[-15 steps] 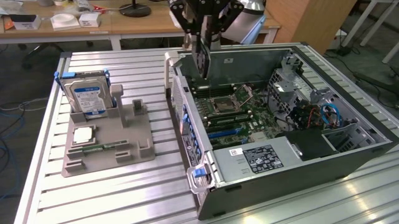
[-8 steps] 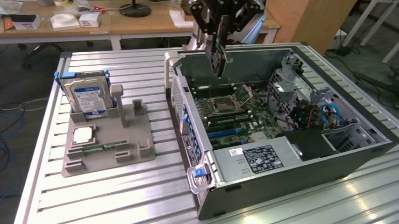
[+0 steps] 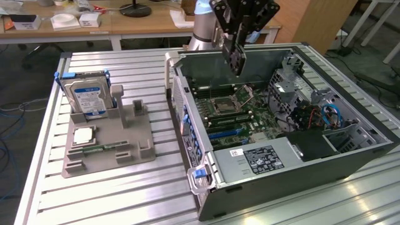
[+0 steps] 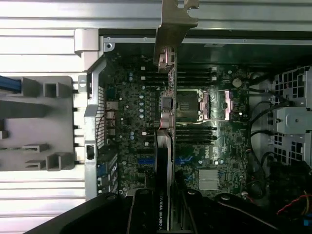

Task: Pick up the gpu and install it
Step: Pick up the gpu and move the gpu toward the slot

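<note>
The gpu hangs on edge above the open computer case, over the back part of the motherboard. My gripper is shut on its upper edge. In the wrist view the gpu shows edge-on, running across the board above the processor socket. Its metal end bracket is at the case's rear wall, and its black labelled shroud sits between my gripper's fingers. The card is clear of the board.
The case lies on its side on a slatted metal table. On the exterior view's left a grey holder carries an upright blue-labelled hard drive, a processor chip and a small memory stick. Drive cages and cables crowd the case's right side.
</note>
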Available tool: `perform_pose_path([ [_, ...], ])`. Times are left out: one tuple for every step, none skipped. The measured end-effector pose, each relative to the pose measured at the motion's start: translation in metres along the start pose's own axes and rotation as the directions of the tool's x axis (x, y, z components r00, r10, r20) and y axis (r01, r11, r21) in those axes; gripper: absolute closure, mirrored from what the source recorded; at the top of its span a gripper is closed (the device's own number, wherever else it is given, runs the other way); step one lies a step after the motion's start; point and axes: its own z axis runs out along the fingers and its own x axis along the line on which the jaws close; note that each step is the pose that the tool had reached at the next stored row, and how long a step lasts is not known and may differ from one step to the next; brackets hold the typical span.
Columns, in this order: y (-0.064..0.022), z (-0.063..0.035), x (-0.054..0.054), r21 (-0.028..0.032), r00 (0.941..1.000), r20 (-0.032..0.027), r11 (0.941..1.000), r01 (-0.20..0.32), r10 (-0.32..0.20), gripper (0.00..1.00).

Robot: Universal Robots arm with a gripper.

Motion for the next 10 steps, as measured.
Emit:
perform_pose_path([
  [0.0001,0.0001,-0.004,-0.0001,1.0000,0.0000,1.0000,0.000,0.000,0.74],
  [0.0002,0.0002,-0.009,-0.0001,1.0000,0.0000,1.0000,0.000,0.000,0.74],
  [0.0003,0.0003,-0.013,0.0000,1.0000,-0.0001,1.0000,0.000,0.000,0.74],
  [0.0004,0.0004,-0.018,0.0000,1.0000,-0.0001,1.0000,0.000,0.000,0.74],
  [0.0005,0.0005,-0.023,-0.0001,1.0000,-0.0001,1.0000,0.000,0.000,0.74],
  [0.0005,0.0006,-0.027,-0.0002,1.0000,0.0000,1.0000,0.000,0.000,0.74],
  [0.0005,0.0007,-0.032,-0.0002,1.0000,-0.0001,1.0000,0.000,0.000,0.74],
  [0.0005,0.0008,-0.036,-0.0002,1.0000,0.0000,1.0000,0.000,0.000,0.74],
  [0.0006,0.0009,-0.041,-0.0002,1.0000,-0.0001,1.0000,0.000,0.000,0.74],
  [0.0008,0.0010,-0.045,-0.0002,1.0000,-0.0001,1.0000,0.000,0.000,0.74],
])
